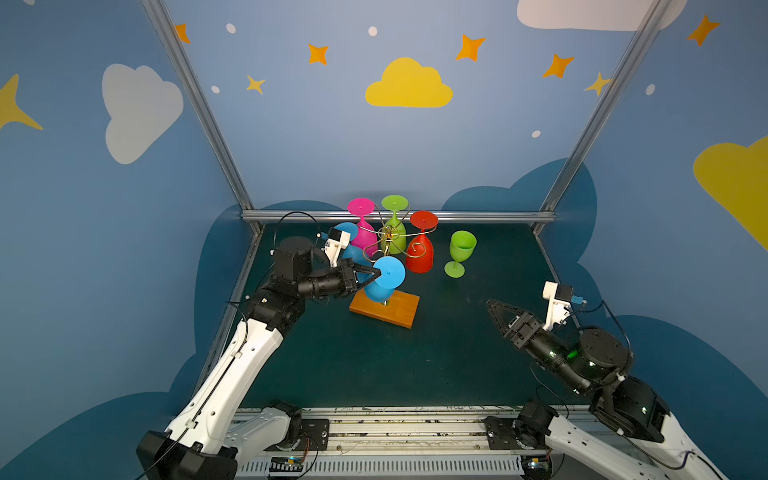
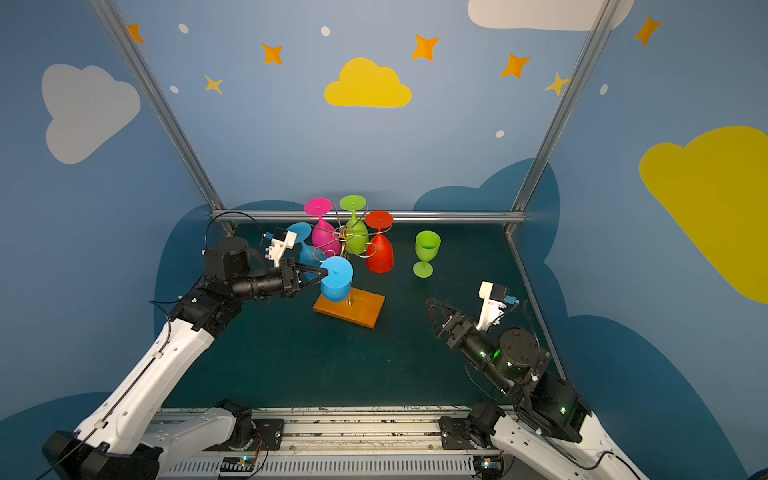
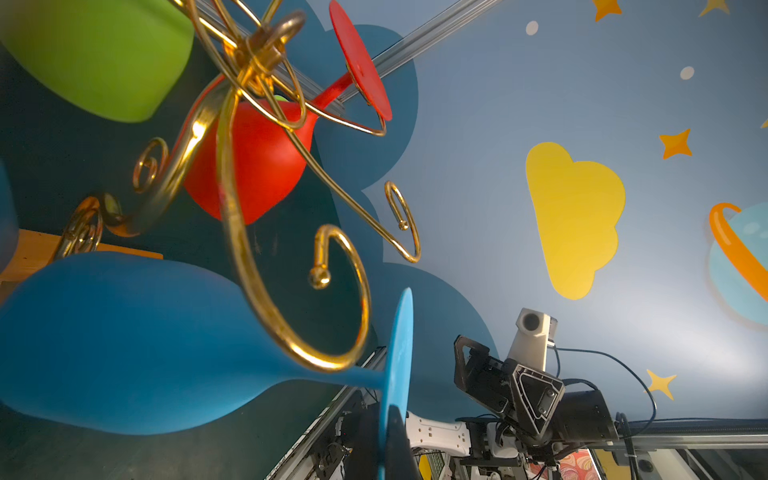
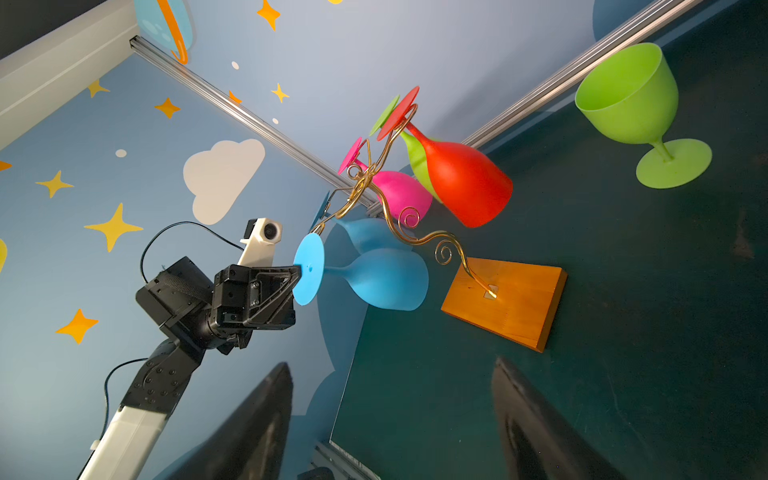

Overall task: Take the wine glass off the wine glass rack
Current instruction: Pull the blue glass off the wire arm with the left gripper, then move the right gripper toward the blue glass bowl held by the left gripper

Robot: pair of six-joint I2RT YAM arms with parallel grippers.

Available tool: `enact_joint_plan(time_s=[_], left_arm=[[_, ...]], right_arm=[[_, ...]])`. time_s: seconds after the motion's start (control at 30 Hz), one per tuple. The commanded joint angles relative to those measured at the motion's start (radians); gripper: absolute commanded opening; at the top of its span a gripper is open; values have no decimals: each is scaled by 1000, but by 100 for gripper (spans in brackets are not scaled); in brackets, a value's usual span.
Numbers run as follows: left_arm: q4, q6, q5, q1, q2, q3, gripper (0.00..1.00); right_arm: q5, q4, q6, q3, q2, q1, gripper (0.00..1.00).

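The wine glass rack (image 1: 384,311) (image 2: 349,308) is gold wire on an orange-brown wooden base (image 4: 505,301). Upside down on its arms hang a pink glass (image 1: 363,237), a green glass (image 1: 394,232), a red glass (image 1: 420,254) and a blue glass (image 1: 348,243). My left gripper (image 1: 376,273) (image 2: 325,273) (image 3: 392,415) is shut on the foot disc of another blue wine glass (image 1: 388,272) (image 3: 124,340) (image 4: 382,278), bowl down, at the rack's near side. A gold curl (image 3: 332,361) crosses its stem; I cannot tell whether the stem is inside it. My right gripper (image 1: 490,305) (image 4: 390,365) stands open and empty, near right.
A light green glass (image 1: 460,251) (image 4: 636,108) stands upright on the dark green table (image 1: 374,365), right of the rack. An aluminium rail (image 1: 478,216) runs along the back edge, with painted walls close on three sides.
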Motion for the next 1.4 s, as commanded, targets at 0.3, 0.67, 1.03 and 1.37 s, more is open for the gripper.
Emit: enact_joint_plan(time_s=[0.3, 0.67, 1.03, 1.37], left_arm=[[0, 31, 34, -12, -52, 10, 4], [-16, 19, 61, 20, -151, 17, 4], [168, -188, 277, 152, -248, -29, 4], [202, -254, 357, 155, -274, -21, 4]], right_arm=[[29, -22, -19, -5, -21, -3, 75], [27, -46, -156, 47, 16, -4, 75], [-210, 12, -600, 240, 230, -3, 75], [-479, 138, -784, 277, 414, 0, 75]])
